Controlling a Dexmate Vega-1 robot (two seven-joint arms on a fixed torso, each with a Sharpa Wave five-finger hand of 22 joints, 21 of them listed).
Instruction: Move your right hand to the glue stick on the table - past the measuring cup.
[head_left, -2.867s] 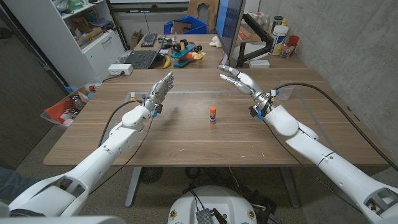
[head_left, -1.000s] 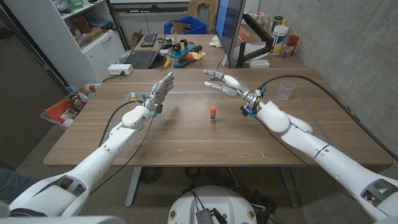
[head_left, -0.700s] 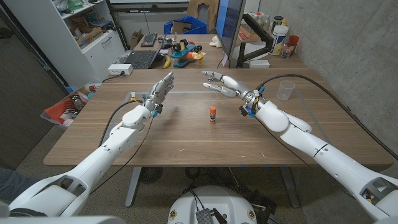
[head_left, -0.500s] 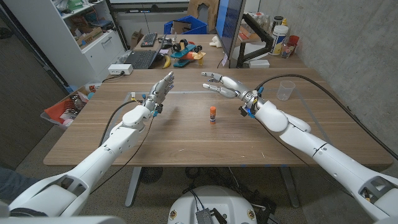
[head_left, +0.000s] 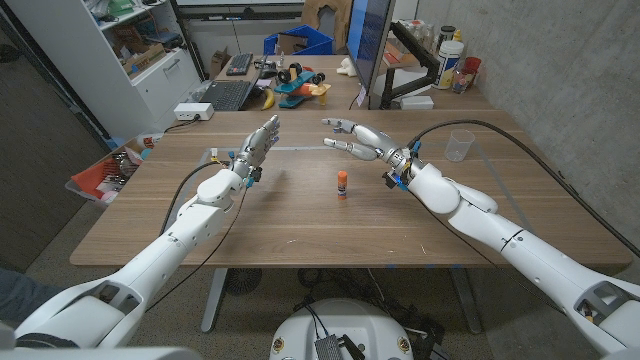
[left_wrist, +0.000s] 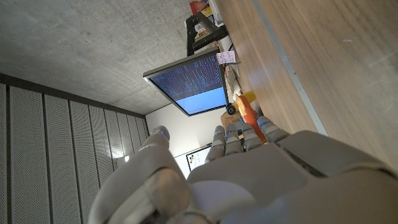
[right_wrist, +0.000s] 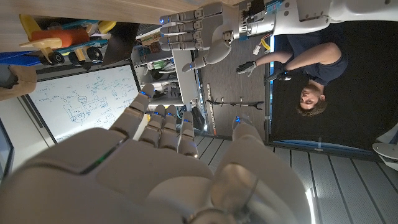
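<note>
The small orange-capped glue stick (head_left: 342, 184) stands upright near the middle of the wooden bench (head_left: 300, 225). The white right hand (head_left: 352, 137) hovers just above and behind it in the frame, fingers spread wide, holding nothing. The clear plastic measuring cup (head_left: 460, 145) sits well apart toward the right. Left of centre, the left hand (head_left: 260, 140) is raised, fingers apart and empty.

Glue stick (head_left: 342, 184) mid-table, measuring cup (head_left: 459, 145) far right, right hand (head_left: 357, 139) behind the stick.
</note>
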